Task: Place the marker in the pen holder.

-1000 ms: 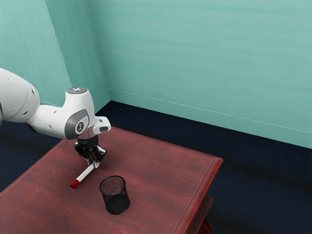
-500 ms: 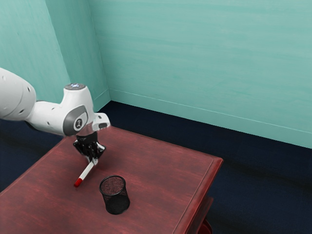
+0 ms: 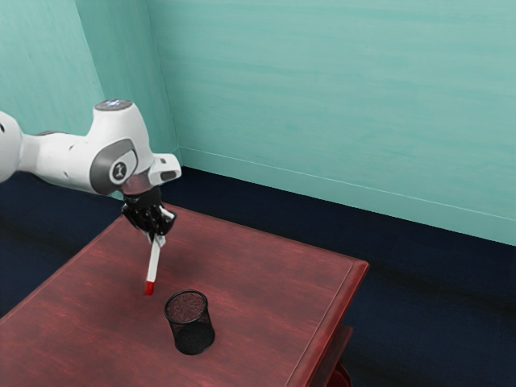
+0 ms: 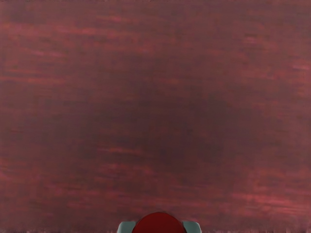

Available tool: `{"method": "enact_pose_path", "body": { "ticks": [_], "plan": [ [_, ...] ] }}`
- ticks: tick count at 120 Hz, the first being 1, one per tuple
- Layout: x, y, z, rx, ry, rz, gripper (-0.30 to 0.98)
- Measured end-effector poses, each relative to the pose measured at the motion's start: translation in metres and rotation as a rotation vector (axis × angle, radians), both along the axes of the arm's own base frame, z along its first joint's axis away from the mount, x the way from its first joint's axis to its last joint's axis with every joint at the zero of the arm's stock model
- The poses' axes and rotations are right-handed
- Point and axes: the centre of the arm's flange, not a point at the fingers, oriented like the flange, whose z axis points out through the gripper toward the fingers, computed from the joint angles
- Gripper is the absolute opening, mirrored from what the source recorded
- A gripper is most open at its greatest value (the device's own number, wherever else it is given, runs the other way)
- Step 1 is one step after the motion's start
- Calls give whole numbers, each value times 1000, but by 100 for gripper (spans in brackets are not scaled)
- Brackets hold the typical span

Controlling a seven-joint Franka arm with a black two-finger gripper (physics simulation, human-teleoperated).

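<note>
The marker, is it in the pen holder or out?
Out. The marker hangs from the gripper, red end down, above the table, and the pen holder stands apart from it.

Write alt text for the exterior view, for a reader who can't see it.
The black end effector of a white robot arm grips a white marker, nearly upright, red end down, over a reddish table. A black mesh pen holder stands on the table, just left of the exterior view's centre; teal walls rise behind.
</note>
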Motion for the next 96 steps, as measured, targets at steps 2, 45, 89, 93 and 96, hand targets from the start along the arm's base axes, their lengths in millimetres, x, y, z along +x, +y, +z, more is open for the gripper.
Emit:
{"method": "enact_pose_path", "body": {
  "ticks": [2,45,89,93,96],
  "plan": [
    [0,0,3,-1,-2,0,-1],
    [-9,-1,37,-14,-15,0,0],
    [-15,-12,61,-26,-34,-20,0],
    [-16,-16,62,-26,-33,-28,0],
    [-16,-20,63,-27,-33,-35,0]
  ]
}}
